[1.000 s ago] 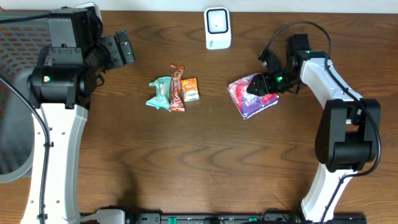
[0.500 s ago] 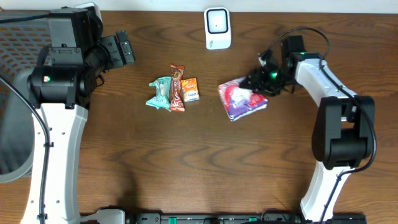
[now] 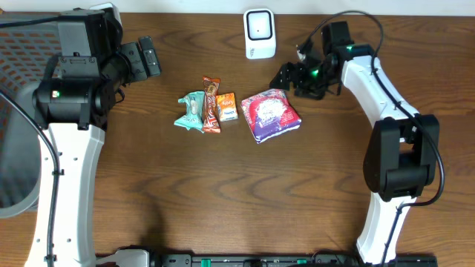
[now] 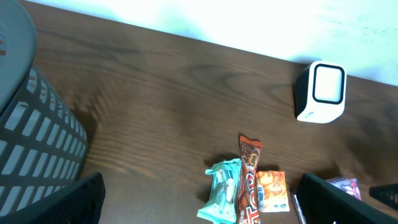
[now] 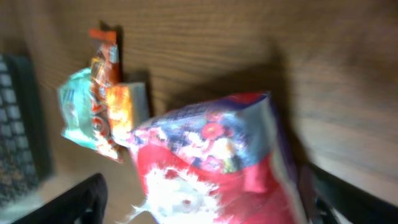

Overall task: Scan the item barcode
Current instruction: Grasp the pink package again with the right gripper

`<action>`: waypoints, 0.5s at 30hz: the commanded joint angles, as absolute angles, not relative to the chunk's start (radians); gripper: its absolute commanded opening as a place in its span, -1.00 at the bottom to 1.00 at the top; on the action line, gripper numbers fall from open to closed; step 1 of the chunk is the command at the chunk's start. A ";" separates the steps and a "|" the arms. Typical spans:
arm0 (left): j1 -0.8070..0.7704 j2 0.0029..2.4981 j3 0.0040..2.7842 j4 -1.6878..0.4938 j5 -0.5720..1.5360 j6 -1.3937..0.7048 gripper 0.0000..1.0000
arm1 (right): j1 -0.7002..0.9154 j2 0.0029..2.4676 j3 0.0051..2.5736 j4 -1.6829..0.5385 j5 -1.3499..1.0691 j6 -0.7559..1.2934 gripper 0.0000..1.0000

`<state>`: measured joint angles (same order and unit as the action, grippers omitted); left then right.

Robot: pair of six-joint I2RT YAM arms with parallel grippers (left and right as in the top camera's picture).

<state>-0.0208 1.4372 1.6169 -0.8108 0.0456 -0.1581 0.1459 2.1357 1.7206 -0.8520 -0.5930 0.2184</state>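
The white barcode scanner (image 3: 260, 33) stands at the table's back edge and also shows as a scanner (image 4: 322, 92) in the left wrist view. A pink and purple snack bag (image 3: 271, 115) lies flat on the table in front of it. My right gripper (image 3: 295, 78) hovers open just behind and right of the bag, apart from it. Its wrist view is blurred: the bag (image 5: 217, 162) fills the gap between the wide-spread fingers (image 5: 81, 199). My left gripper (image 3: 146, 59) is open at the back left, holding nothing.
A teal packet (image 3: 191, 110), a brown bar (image 3: 211, 105) and an orange packet (image 3: 227, 106) lie side by side left of the bag. A grey mesh basket (image 3: 15, 111) stands on the table's left side.
My right gripper carried the snack bag left toward the scanner, then opened. The bag now lies on the table beside the orange packet. The left arm has not moved.
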 commanded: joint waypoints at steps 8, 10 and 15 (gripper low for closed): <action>-0.018 1.443 1.627 -0.811 0.033 -0.162 0.96 | 0.186 2.139 1.645 -0.856 -0.529 -0.070 0.99; -0.018 1.443 1.627 -0.811 0.033 -0.162 0.96 | 0.192 2.139 1.612 -0.842 -0.535 -0.068 0.98; -0.018 1.443 1.627 -0.811 0.033 -0.162 0.96 | 0.199 2.140 1.507 -0.758 -0.633 -0.068 0.97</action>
